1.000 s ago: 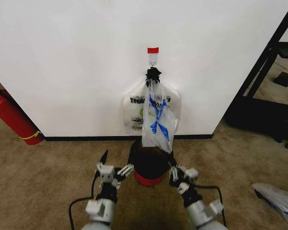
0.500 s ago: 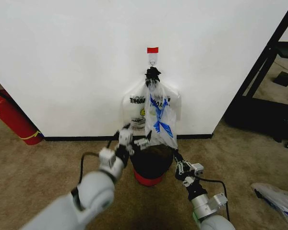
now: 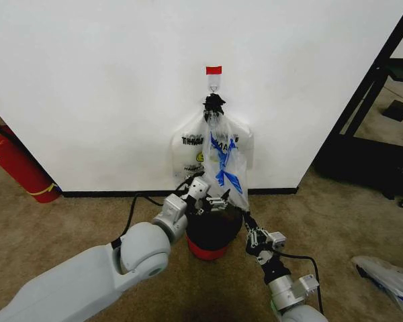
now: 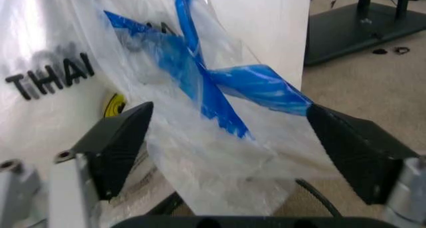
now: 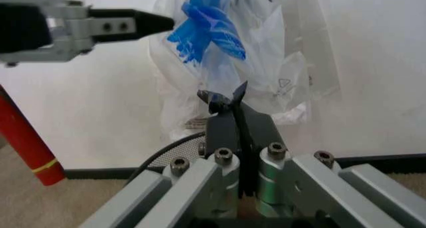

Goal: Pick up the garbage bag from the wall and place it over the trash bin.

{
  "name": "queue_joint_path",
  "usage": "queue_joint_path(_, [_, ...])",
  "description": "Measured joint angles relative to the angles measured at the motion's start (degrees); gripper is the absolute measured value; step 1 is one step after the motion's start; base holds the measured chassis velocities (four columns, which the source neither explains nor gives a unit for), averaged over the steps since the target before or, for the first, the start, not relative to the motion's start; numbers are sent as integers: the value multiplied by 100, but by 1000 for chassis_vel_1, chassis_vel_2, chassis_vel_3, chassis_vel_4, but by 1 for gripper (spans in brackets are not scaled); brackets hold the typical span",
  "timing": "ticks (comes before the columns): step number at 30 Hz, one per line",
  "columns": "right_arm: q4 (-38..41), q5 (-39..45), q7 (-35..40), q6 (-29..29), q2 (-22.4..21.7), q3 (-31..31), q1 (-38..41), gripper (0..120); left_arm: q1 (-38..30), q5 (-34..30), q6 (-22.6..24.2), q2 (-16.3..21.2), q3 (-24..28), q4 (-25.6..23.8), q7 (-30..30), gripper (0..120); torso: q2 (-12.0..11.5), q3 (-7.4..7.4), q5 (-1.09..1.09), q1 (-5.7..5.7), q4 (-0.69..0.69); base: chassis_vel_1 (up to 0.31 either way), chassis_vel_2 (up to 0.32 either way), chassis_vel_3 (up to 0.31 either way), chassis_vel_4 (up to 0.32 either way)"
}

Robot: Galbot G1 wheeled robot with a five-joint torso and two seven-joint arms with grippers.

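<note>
wall (image 3: 87, 87): broad white face with a black baseboard along its foot; a small hook (image 3: 214, 83) under red tape sits at mid-width. Everything I need hangs from that hook.

white bag (image 3: 188, 155): fuller, "THANK YOU" lettering, black knotted top, flat against the wall behind the target. Not mine to take.

garbage bag (image 3: 224, 168): thin, translucent, blue patches; hangs from the hook in front of the white bag, long axis vertical, lower hem dangling just over the far rim of the bin.

trash bin (image 3: 213, 231): black, red base, on the carpet at the foot of the wall, directly under the bag.

key relation: I read the bag's lower half as lying straight ahead of the left gripper, at its own height; left is clearly the nearer arm.

left gripper (image 4: 230, 138): reached forward over the bin rim, fingers spread wide, one either side of the bag's lower body. The plastic sits between them; I see no pinch yet.

right gripper (image 5: 233, 99): low, just right of the bin, at the bag's hem, fingers pressed together, the bag's lower corner held.

judgement: closing left on the plastic looks like the step in hand.
</note>
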Motion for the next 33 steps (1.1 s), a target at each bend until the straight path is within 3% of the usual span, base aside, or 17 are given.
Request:
queue_joint_path(6, [28, 0, -19, 15, -2, 45, -73, 0, -460, 73, -9, -66, 275, 169, 14, 69, 0, 0, 0, 0, -1, 0, 0, 0, 0])
queue_joint_path(11, [39, 5, -23, 17, -8, 64, -73, 0, -702, 176, 46, 10, 506, 252, 171, 62, 0, 0, 0, 0, -1, 0, 0, 0, 0])
queue_joint_path(14, [58, 21, -23, 17, -9, 76, -69, 0, -879, 254, 204, 67, 664, 332, 289, 76, 0, 0, 0, 0, 0, 0, 0, 0, 0])
queue_joint_path(16, [62, 23, -23, 17, -9, 79, -69, 0, -911, 267, 224, 73, 689, 347, 306, 76, 0, 0, 0, 0, 0, 0, 0, 0, 0])
queue_joint_path(19, [66, 30, -23, 17, -13, 89, -70, 0, -1129, 281, 332, 41, 856, 441, 342, 90, 0, 0, 0, 0, -1, 0, 0, 0, 0])
queue_joint_path(33, [129, 67, -47, 58, -5, 169, -196, 0, -1802, 280, 614, -124, 1408, 539, 308, 90, 0, 0, 0, 0, -1, 0, 0, 0, 0])
